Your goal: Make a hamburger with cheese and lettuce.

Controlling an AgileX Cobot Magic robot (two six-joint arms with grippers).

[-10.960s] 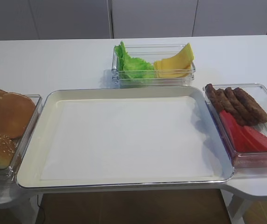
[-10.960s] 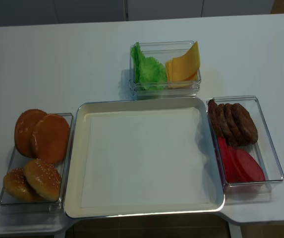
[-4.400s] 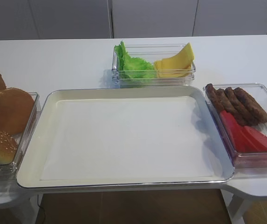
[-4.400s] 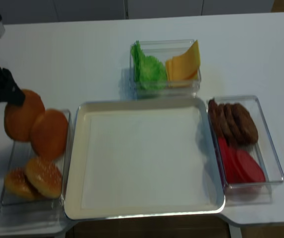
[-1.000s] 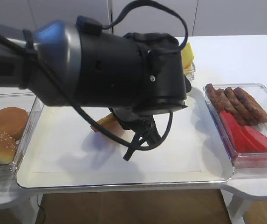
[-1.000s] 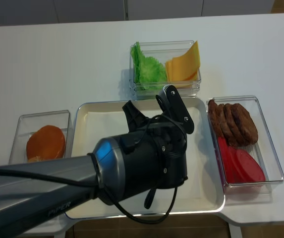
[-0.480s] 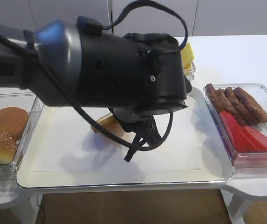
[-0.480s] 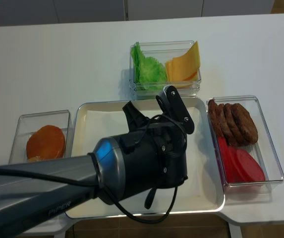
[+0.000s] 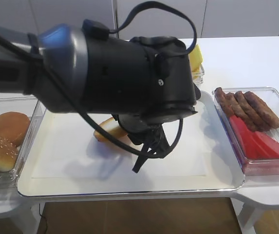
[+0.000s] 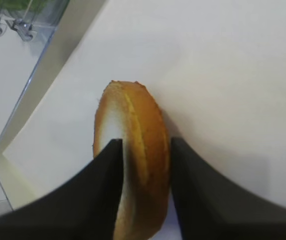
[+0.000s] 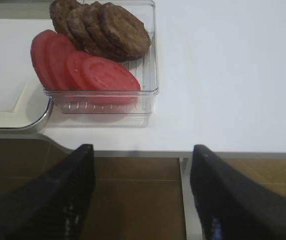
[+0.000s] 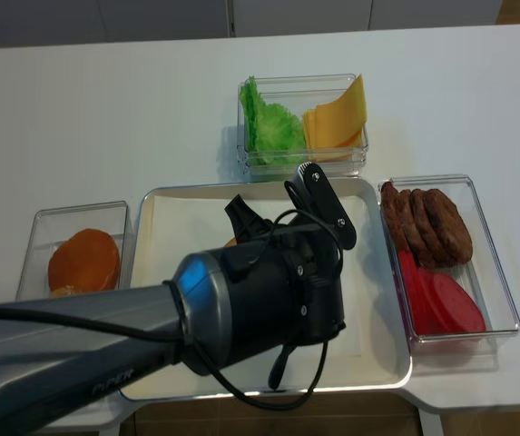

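The hamburger, a bun half (image 10: 133, 125) with a pale cut face and golden rim, stands on edge on the white tray (image 9: 129, 187), left of its middle. My left gripper (image 10: 145, 145) is shut on it, one finger against each flat side. In the high view the bun half (image 9: 107, 129) peeks out under the bulky black left arm (image 9: 120, 73). The lettuce (image 12: 273, 127) and the cheese (image 12: 337, 118) share a clear bin behind the tray. My right gripper (image 11: 140, 150) hangs open over the table's front edge at the right, with nothing between its fingers.
A clear bin right of the tray holds dark patties (image 9: 246, 107) and red tomato slices (image 9: 258, 144). Another bin on the left holds brown buns (image 9: 5, 136), one of them sesame-seeded. The left arm hides most of the tray's middle.
The bun half has settled slightly lower onto the tray. The left arm has barely shifted. Long before, the tray was bare and this bun lay in the left bin.
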